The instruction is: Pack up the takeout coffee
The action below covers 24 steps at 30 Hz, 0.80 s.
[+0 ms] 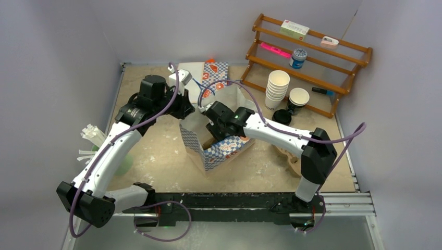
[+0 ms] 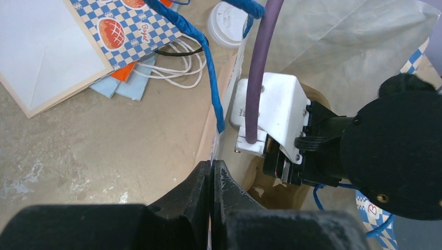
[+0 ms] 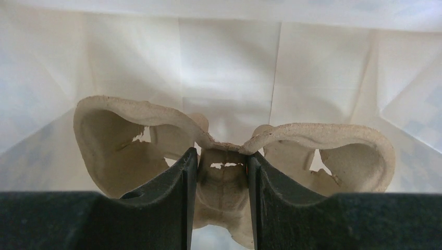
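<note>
Bench (image 1: 156,151): sandy and scuffed, with a wooden rack (image 1: 333,62) at the back right corner.

Paper bag (image 1: 229,148): blue-checked, standing mid-bench with its mouth open. Both arms meet at it.

Left pincer (image 2: 212,177): fully closed, with the thin rim of the bag wall pinched between the fingers, which holds the mouth open.

Right pincer (image 3: 221,172): reaching down inside the bag, jaws partly closed and clamped on the centre ridge of a pulp carrier (image 3: 130,135). The two cup wells visible on either side of the fingers are empty. Whether the carrier rests on the bag floor cannot be told.

Stack of lidless cups (image 1: 276,86): stands at the foot of the rack and is not part of the order.

Takeout coffee (image 1: 298,98): one dark cup stands outside the bag, just beside the stack. A black lid (image 1: 282,116) sits close in front of it. That lid lies flat on the bench, with no cup beneath it.

Assessment: the task is at an early stage. The carrier is going into the bag. No coffee is loaded, and every cup has yet to be moved.
</note>
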Each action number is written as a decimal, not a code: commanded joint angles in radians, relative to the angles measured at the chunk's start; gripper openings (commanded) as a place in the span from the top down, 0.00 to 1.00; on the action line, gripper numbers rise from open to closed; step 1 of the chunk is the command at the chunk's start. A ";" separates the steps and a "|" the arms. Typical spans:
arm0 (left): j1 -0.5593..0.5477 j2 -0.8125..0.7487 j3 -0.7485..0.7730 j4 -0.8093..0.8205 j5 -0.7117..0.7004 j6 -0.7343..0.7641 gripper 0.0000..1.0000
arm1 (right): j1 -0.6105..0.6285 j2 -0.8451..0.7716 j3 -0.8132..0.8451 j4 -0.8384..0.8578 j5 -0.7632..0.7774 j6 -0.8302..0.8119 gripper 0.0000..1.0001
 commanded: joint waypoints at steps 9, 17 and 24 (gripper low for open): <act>-0.022 -0.023 -0.008 0.049 0.027 0.032 0.98 | 0.001 0.082 0.157 -0.108 0.032 0.007 0.82; -0.022 -0.048 0.004 0.041 -0.073 0.063 1.00 | -0.005 0.090 0.066 -0.074 0.001 0.012 0.82; -0.021 -0.041 0.006 0.048 -0.040 0.061 1.00 | -0.017 0.113 0.028 -0.069 -0.017 0.006 0.81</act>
